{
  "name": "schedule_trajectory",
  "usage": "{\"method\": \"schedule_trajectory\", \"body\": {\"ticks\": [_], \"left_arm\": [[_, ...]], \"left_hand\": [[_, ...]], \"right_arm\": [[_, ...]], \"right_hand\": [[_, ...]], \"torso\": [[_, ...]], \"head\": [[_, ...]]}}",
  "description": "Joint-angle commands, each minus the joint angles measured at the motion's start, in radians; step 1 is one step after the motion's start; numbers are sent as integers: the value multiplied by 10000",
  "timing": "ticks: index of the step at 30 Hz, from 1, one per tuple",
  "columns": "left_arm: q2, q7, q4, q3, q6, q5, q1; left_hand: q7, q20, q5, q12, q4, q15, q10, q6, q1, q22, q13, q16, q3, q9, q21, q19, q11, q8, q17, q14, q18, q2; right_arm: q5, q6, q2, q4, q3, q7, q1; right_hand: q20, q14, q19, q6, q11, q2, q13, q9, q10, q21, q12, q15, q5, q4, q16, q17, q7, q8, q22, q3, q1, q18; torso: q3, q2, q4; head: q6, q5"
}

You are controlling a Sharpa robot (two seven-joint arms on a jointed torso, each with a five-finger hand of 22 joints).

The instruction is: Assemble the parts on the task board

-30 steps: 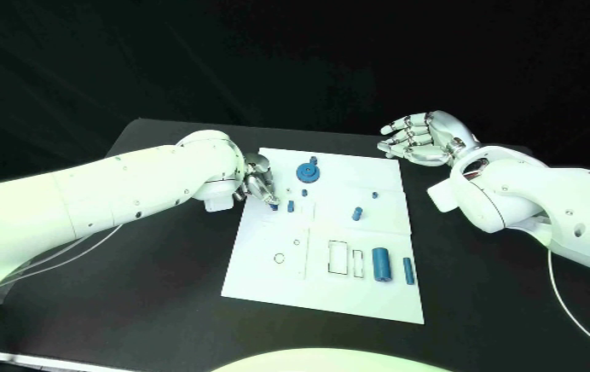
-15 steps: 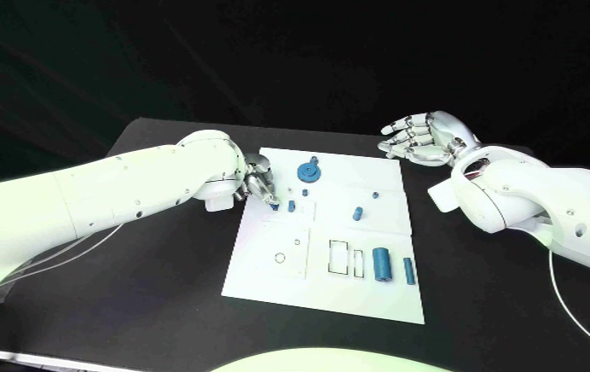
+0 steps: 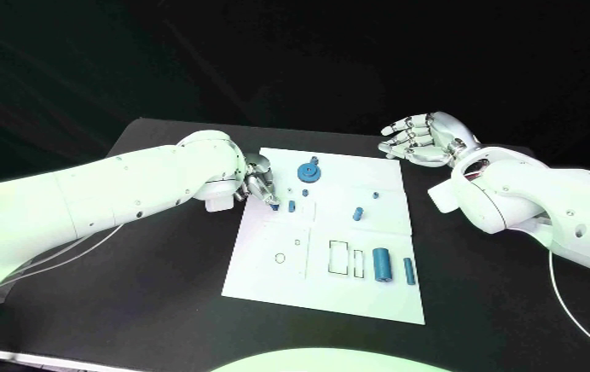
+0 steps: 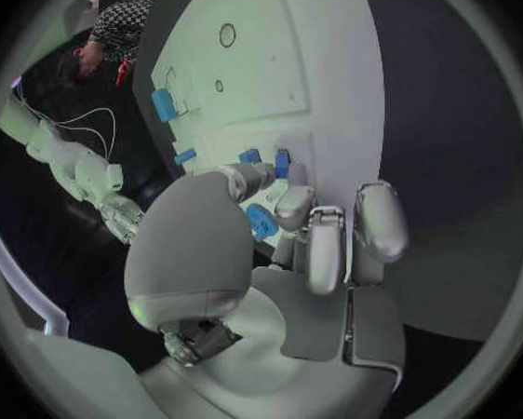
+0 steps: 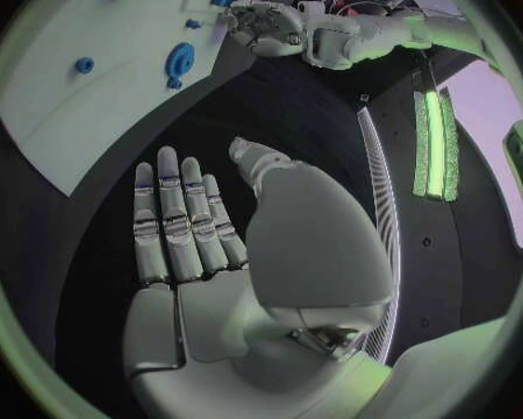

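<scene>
Head view is showing the white task board (image 3: 322,257) lying flat in the middle of the black table (image 3: 147,287). The left hand (image 3: 257,183) is hanging over the board's far left corner, its fingers curled down toward a small blue part (image 3: 272,204) right at their tips. From the left wrist view, the fingertips (image 4: 294,207) are crowding round that blue piece (image 4: 261,222), but I cannot tell whether they are actually pinching it or only touching it. Just beside it, another small blue peg (image 3: 292,206) is standing on the board. A round blue gear (image 3: 308,171) is sitting near the board's far edge, a blue peg (image 3: 358,213) is lying toward the middle, and two blue cylinders (image 3: 383,264) are lying side by side near the right edge, next to rectangular cut-outs (image 3: 339,255). The right hand (image 3: 422,139) is hovering off the board's far right corner, above the table, palm turned sideways, fingers half open, grasping nothing.
</scene>
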Motion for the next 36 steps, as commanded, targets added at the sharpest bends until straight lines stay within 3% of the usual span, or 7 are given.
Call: {"method": "schedule_trajectory", "body": {"ticks": [1, 26, 36], "left_arm": [[6, 13, 7, -15, 245, -70, -28], [32, 15, 11, -13, 192, 27, -43], [106, 35, -47, -17, -32, 315, -61]], "left_hand": [[-191, -1, 28, 77, -1824, -52, 78, 275, -14, 20, 42, 54, 1802, 278, 63, 93, -17, -3, 2609, 1031, -198, -96], [-191, -6, 26, 82, -1870, -54, 105, 314, -21, 15, 62, 65, 1838, 265, 62, 91, -18, -23, 2635, 1040, -198, -125], [-295, -23, 34, 141, -1625, -79, 334, 544, -590, 99, 187, 65, 1724, 277, 82, 147, -81, -64, 2635, 1040, -216, -98]], "right_arm": [[-25, 106, 9, -3, 2, 100, -12], [-25, 137, 11, -6, 2, 84, -27], [-26, 159, 3, 1, 2, 63, -27]], "right_hand": [[-28, -28, -62, -88, -7, 52, -16, -9, -75, -19, -9, -8, -33, -48, -44, -17, 540, 51, -9, 16, -60, 148], [-27, -28, -65, -89, -7, 51, -16, -10, -76, -18, -10, -8, -33, -53, -46, -20, 540, 52, -15, 17, -59, 148], [-27, -28, -65, -89, -7, 51, -16, -10, -76, -18, -10, -8, -33, -53, -46, -20, 540, 52, -15, 17, -59, 148]], "torso": [[6, -2, -4], [16, 3, -9], [21, 4, -12]], "head": [[-9, 6], [-7, 19], [-11, 2]]}}
